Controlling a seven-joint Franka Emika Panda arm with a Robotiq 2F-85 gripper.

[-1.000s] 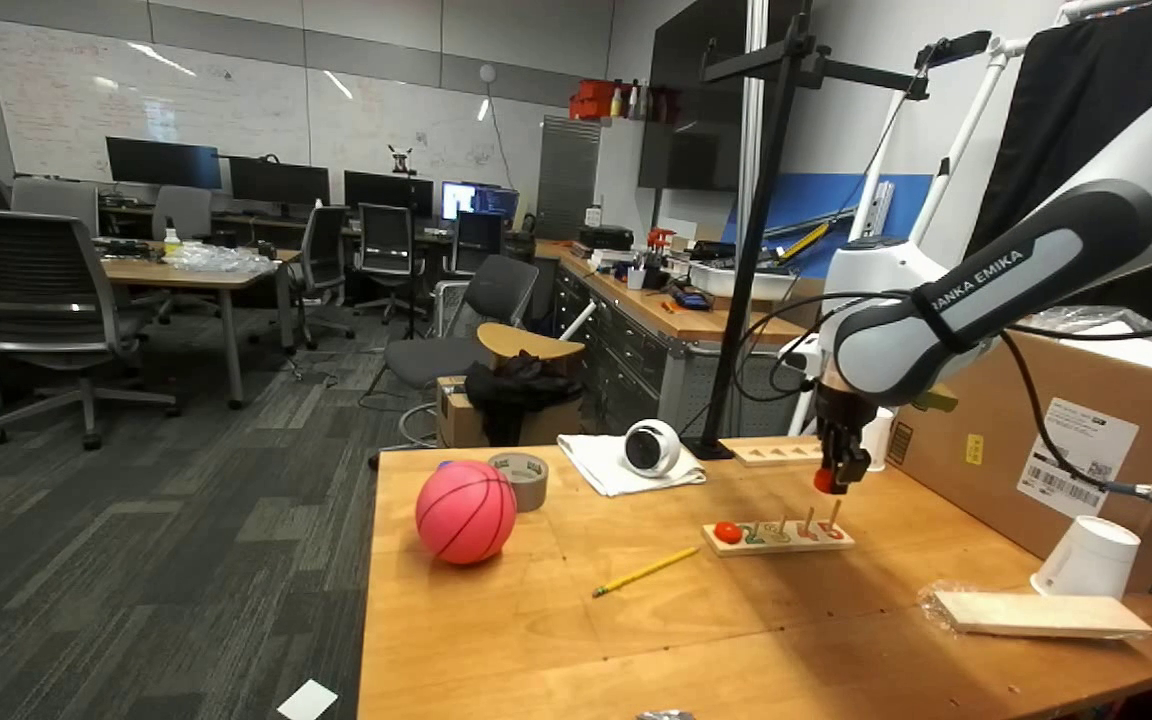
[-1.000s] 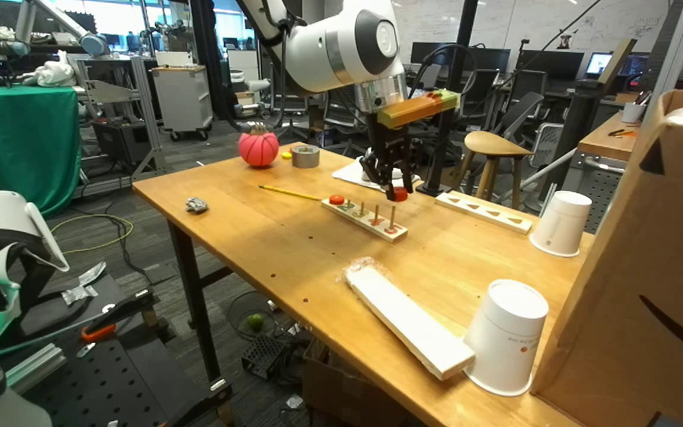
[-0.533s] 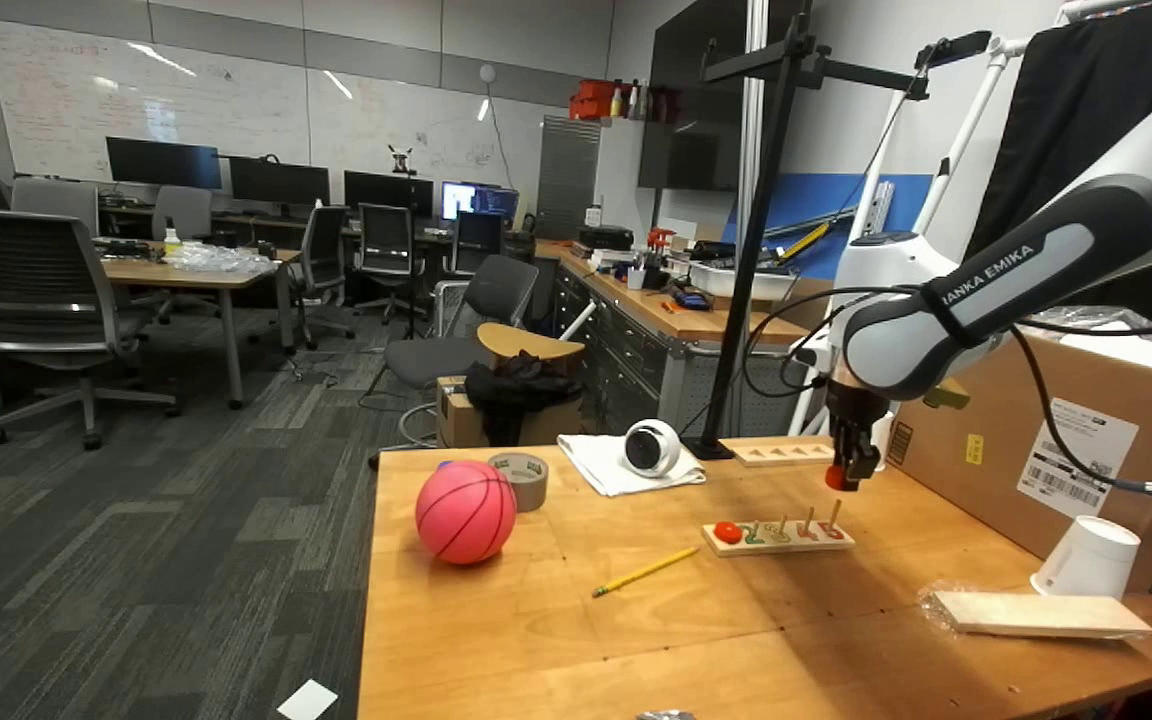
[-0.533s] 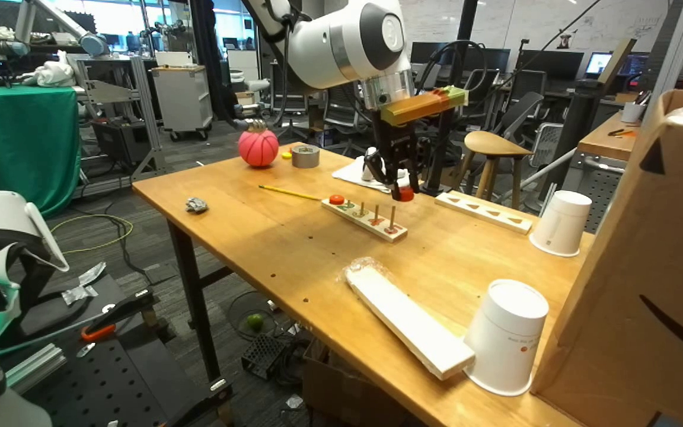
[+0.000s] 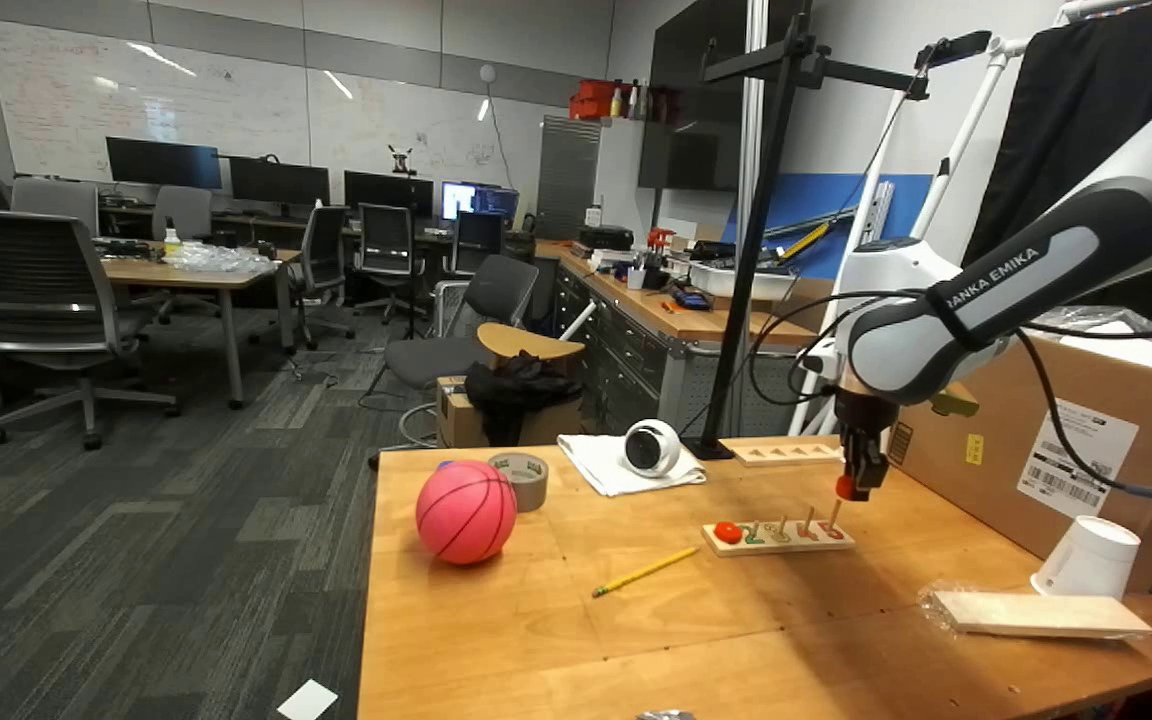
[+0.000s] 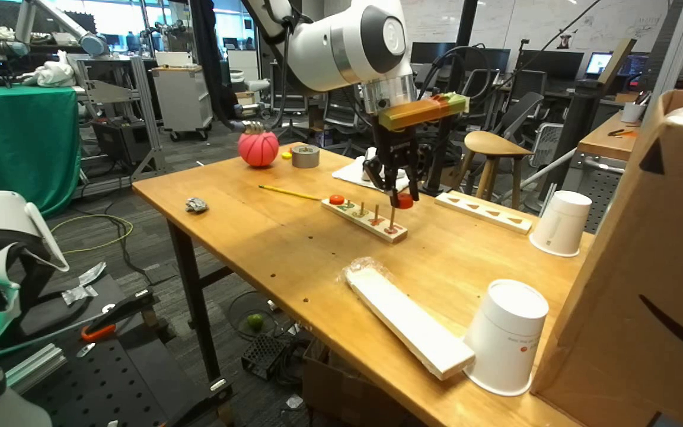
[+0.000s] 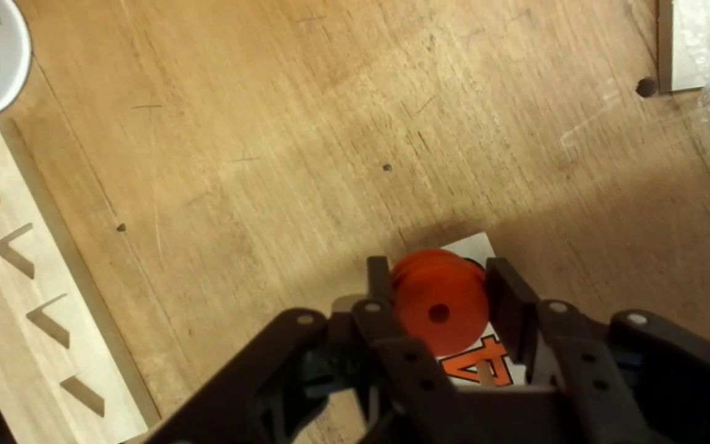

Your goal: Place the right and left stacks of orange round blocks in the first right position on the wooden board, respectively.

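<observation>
"Pink comes at the far left in an exterior view: one basketball (image 5: 466, 512). And next?"

"One roll of tape (image 5: 528, 485), one white cloth (image 5: 596, 468) bearing one round white device (image 5: 652, 448), then one yellow pencil (image 5: 646, 573)."

"Farther right?"

"One pegged wooden board (image 5: 781, 549), one notched board (image 5: 786, 462) behind it, one pale plank (image 5: 1041, 610) partly in clear plastic wrap (image 6: 368, 263), one large cardboard box (image 5: 1001, 480). Paper cups (image 6: 506, 338), both upside down: two."

"Orange stacks (image 6: 336, 200)?"

"Two. The seated stack (image 5: 727, 533) rests at the wooden board's left end in both exterior views, round and glossy; I cannot tell how many blocks it has. Four bare pegs (image 6: 376, 214) stand to its right. The held stack (image 7: 440, 296), in the wrist view, is round and flat-topped with a hole in its middle, and more than one rim shows."

"Where is it?"

"Up in the air, just over the rightmost peg (image 6: 392, 218). Whether it touches the tip, I cannot tell."

"And the gripper (image 6: 404, 200)?"

"Parted only by the stack's width: its two fingers (image 7: 512, 293) pinch the held stack from either side."
</observation>
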